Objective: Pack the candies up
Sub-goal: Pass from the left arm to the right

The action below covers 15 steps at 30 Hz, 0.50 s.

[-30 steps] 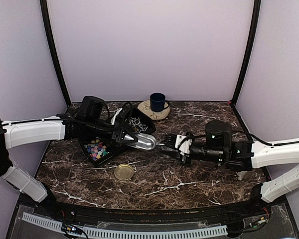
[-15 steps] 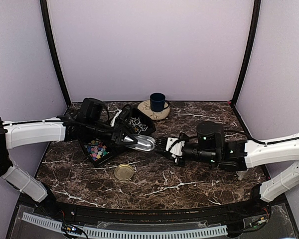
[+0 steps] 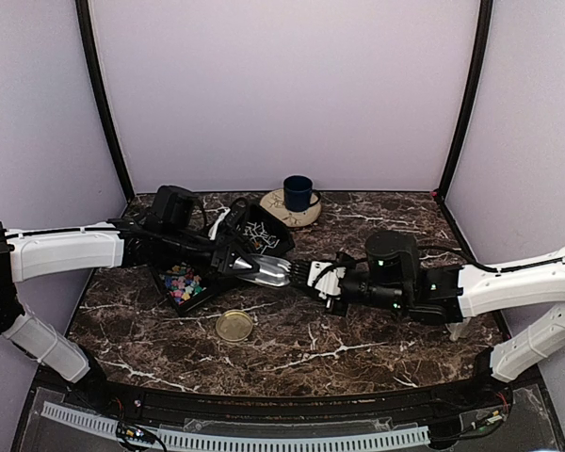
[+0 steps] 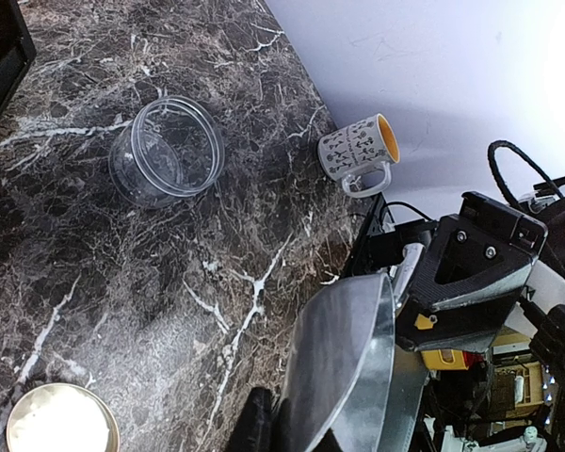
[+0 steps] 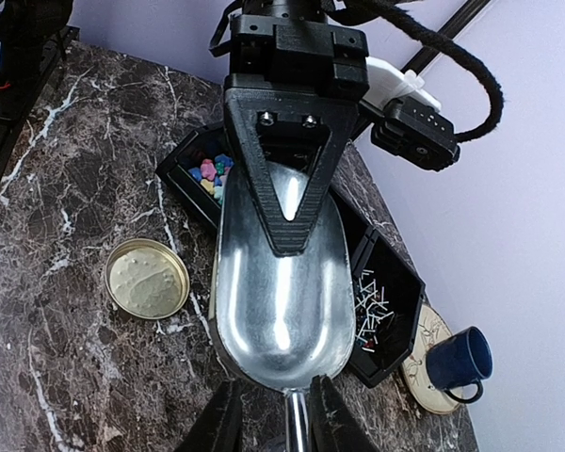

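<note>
Top external: L gripper (image 3: 237, 263) is clamped on the bowl of a metal scoop (image 3: 268, 271), held over the table (image 3: 377, 348) mid-scene w/ handle pointing right, prob. so the other arm can take it. R gripper (image 3: 306, 276) sits at the handle end, arm stretched in from the right. Multicolour candies (image 3: 181, 281) lie in the near-left compartment of the black tray (image 3: 156, 275), just left of the scoop; pale stick ones (image 3: 259, 234) in the far compartment. Gold lid (image 3: 234, 326) lies flat, near side of the tray. Left wrist: clear jar (image 4: 167, 151) stands open on the table, well apart from the scoop, prob. lid off so it can be filled; patterned mug (image 4: 358, 155) beyond it. Right wrist: R fingers (image 5: 224, 419) sit either side of the thin handle, part-open, gap showing on one side, so not gripping yet. L finger lies flat inside the bowl. Scoop looks empty, so no candies packed w/ it yet.
</note>
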Each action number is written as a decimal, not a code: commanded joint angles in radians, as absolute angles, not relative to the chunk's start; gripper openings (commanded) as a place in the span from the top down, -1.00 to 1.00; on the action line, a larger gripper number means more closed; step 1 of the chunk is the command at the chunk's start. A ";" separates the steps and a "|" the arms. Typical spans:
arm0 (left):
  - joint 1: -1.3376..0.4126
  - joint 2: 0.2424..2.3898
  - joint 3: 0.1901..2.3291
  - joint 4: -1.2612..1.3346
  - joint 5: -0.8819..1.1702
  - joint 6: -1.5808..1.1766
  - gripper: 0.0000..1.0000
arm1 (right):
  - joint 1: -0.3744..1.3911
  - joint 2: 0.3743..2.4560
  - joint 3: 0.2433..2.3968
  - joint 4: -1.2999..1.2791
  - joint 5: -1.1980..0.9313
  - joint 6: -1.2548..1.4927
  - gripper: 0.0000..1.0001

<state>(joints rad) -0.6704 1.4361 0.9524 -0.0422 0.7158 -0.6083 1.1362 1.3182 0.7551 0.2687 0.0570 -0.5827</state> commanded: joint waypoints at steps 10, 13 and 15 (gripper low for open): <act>-0.673 1.372 0.962 -0.027 0.705 -0.538 1.00 | 1.147 1.347 0.778 0.205 0.099 -0.533 0.50; -0.674 1.366 0.959 -0.023 0.701 -0.529 1.00 | 1.147 1.349 0.779 0.209 0.112 -0.518 0.51; -0.675 1.358 0.952 -0.015 0.692 -0.524 1.00 | 1.147 1.353 0.781 0.209 0.121 -0.507 0.51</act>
<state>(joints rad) -0.6720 1.4261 0.9524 -0.0608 0.6785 -0.5529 1.1404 1.3323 0.7673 0.2398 0.0818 -0.5484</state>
